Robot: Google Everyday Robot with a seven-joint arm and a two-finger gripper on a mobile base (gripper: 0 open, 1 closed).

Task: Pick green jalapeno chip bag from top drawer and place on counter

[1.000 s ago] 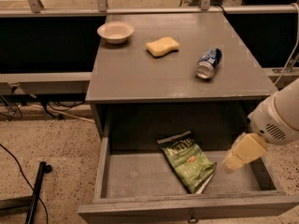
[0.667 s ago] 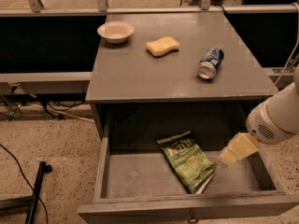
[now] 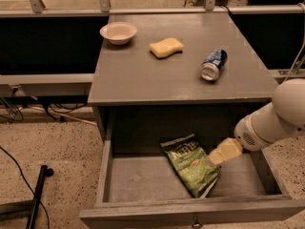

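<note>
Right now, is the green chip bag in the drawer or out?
In: the green chip bag lies on the floor of the open top drawer, with the gripper close beside it.

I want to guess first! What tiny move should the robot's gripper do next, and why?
Probably nudge the gripper down and in over the green jalapeno chip bag, since it hovers only at the bag's edge, inside the open top drawer.

Warm dim light, shadowed top drawer (image 3: 138,178), pincer (image 3: 215,157) inside it
</note>
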